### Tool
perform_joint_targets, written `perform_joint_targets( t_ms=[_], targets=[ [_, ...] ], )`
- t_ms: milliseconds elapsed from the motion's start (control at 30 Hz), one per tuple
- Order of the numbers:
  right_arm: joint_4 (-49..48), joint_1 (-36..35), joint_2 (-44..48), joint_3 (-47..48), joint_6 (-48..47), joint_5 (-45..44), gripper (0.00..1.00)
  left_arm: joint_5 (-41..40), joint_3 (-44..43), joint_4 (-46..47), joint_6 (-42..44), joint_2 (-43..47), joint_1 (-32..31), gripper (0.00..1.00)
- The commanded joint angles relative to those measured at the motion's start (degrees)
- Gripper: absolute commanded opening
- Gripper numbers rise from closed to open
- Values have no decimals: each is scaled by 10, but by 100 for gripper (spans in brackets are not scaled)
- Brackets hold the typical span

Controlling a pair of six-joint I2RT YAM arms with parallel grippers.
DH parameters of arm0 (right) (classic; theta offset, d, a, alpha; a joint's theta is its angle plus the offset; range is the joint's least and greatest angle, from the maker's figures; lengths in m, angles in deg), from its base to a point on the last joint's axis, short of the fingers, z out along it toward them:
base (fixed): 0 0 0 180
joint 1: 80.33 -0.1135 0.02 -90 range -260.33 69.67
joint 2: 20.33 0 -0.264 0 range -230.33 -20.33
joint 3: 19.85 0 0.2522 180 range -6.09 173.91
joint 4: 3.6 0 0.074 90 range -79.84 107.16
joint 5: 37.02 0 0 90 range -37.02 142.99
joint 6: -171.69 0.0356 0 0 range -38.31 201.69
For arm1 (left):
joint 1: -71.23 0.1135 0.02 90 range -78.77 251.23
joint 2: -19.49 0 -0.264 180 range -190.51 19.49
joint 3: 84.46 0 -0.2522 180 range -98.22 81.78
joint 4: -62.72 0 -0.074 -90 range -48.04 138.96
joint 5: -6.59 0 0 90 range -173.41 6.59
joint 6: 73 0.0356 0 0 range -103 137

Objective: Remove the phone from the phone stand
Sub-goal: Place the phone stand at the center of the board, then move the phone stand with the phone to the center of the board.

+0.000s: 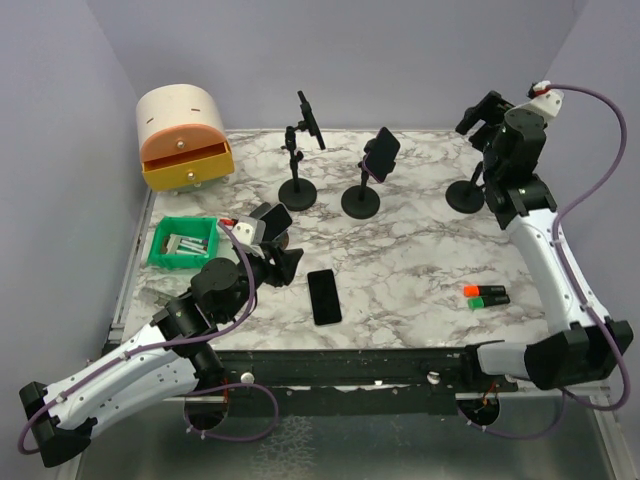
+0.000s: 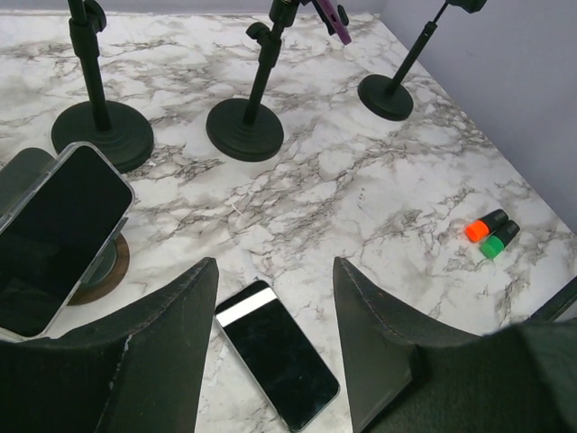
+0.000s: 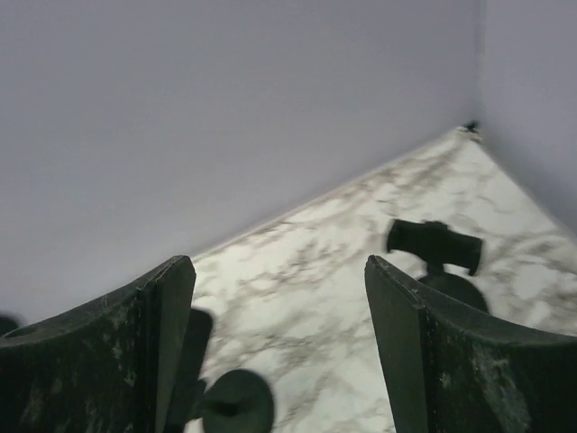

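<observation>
I can't read any text, label, brand or number on any of my camera feeds. The flat phone (image 1: 324,297) shows me only a dark screen with a blank pale strip at one end, and any printing on the markers (image 1: 486,295) is too small for me to make out.

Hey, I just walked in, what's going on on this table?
Two robot arms are working on taking phones off stands. The right gripper is raised near the rightmost phone stand at the back, jaws open and empty; its wrist camera shows an empty stand clamp. The left gripper hovers open above a phone lying flat on the marble table. The middle stand holds a phone, and another phone rests on a low stand beside the left gripper.
</observation>
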Motion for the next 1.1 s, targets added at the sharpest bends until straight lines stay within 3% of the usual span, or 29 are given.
perform_joint_targets(
  t_ms=[0, 167, 200, 300, 467, 600, 700, 867, 1067],
  targets=[
    [31, -46, 76, -15, 15, 119, 81, 11, -4, 7, 1, 1, 1, 56],
    [-24, -50, 195, -163, 116, 323, 79, 23, -3, 46, -11, 15, 1, 61],
    [-34, -50, 217, -191, 131, 351, 79, 18, 13, 68, -18, 25, 1, 66],
    [-34, -50, 279, -253, 154, 408, 79, -19, 60, 147, -59, 65, 1, 99],
    [22, -49, 361, -314, 153, 436, 79, -65, 94, 283, -181, 43, 1, 99],
    [62, -50, 416, -358, 151, 421, 79, -22, -47, 199, -201, -114, 2, 99],
    [90, -50, 450, -387, 159, 398, 78, -35, -137, 130, -232, -228, 1, 99],
    [112, -50, 489, -446, 182, 385, 77, -8, -149, 231, -277, -326, 2, 93],
    [120, -54, 507, -466, 196, 392, 76, -8, -236, 233, -318, -443, 15, 83]
  ],
)
